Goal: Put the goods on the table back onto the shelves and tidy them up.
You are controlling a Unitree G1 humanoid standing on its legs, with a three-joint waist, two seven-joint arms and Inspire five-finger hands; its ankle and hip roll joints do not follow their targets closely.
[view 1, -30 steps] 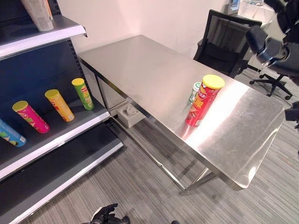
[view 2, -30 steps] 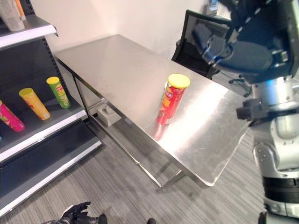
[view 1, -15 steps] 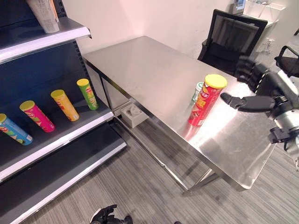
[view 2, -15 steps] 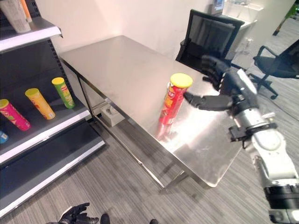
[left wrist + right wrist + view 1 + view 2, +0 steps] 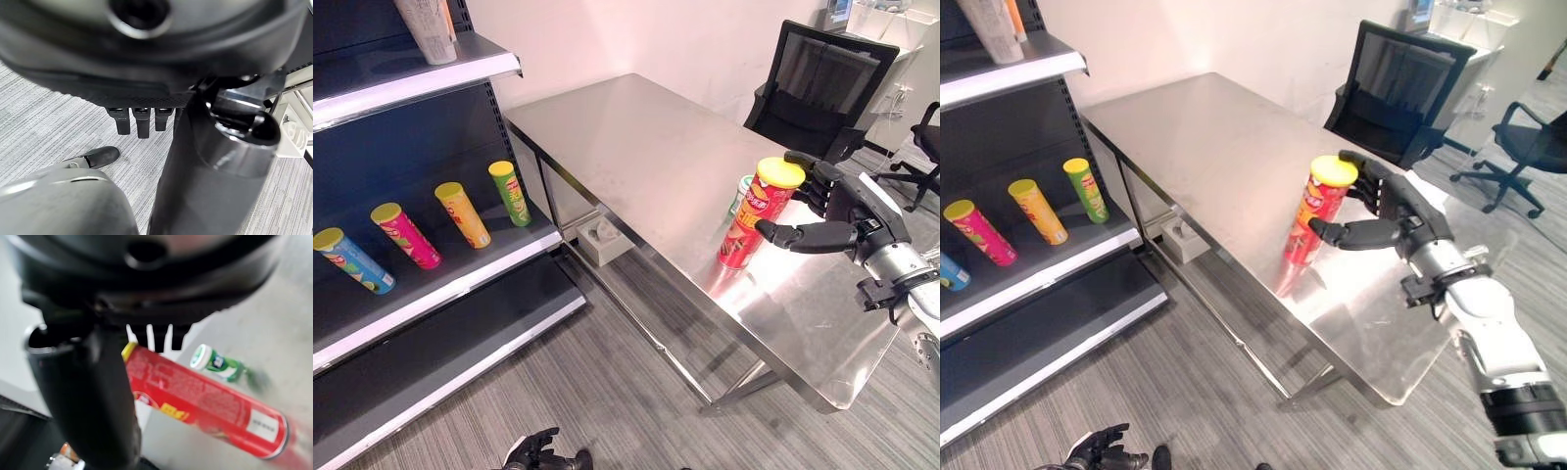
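Note:
A tall red chip can (image 5: 750, 215) with a yellow lid stands upright on the steel table (image 5: 636, 147), near its right end. A small green and white bottle (image 5: 741, 189) sits just behind it, also seen beside the can (image 5: 205, 399) as the bottle (image 5: 217, 363) in the right wrist view. My right hand (image 5: 837, 217) is open at the can's right side. Its thumb reaches across the front of the can and its fingers stretch behind the lid, not closed on it. My left hand (image 5: 1102, 448) hangs low over the floor, relaxed and holding nothing.
A dark shelf unit (image 5: 460, 284) stands on the left with several chip cans standing on its middle shelf, the green one (image 5: 511, 193) closest to the table. A black office chair (image 5: 822, 83) is behind the table. A white box (image 5: 604, 238) sits on the floor under it.
My right hand has come down from high at the right and moved in beside the red can, thumb and fingers now on either side of it. The camera has shifted a little.

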